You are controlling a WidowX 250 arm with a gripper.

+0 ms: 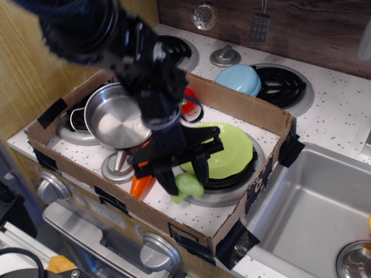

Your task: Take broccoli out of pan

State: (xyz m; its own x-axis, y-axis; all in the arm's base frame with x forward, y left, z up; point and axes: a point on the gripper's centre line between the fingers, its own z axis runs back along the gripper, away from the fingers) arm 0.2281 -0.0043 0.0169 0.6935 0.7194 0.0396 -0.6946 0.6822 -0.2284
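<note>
My gripper (185, 179) is shut on the pale green broccoli (188, 186) and holds it low over the front rim of the burner, just in front of the lime-green plate (229, 152). The steel pan (116, 123) stands at the left inside the cardboard box, with nothing in it. The arm crosses over the pan's right side and hides part of the carrot (139, 183).
A cardboard box wall (179, 229) runs along the front. A steel stove knob stands in front of the pan. A red tomato (188, 104) sits behind the arm. A light blue bowl (239, 78) is at the back, and a sink (316, 214) is on the right.
</note>
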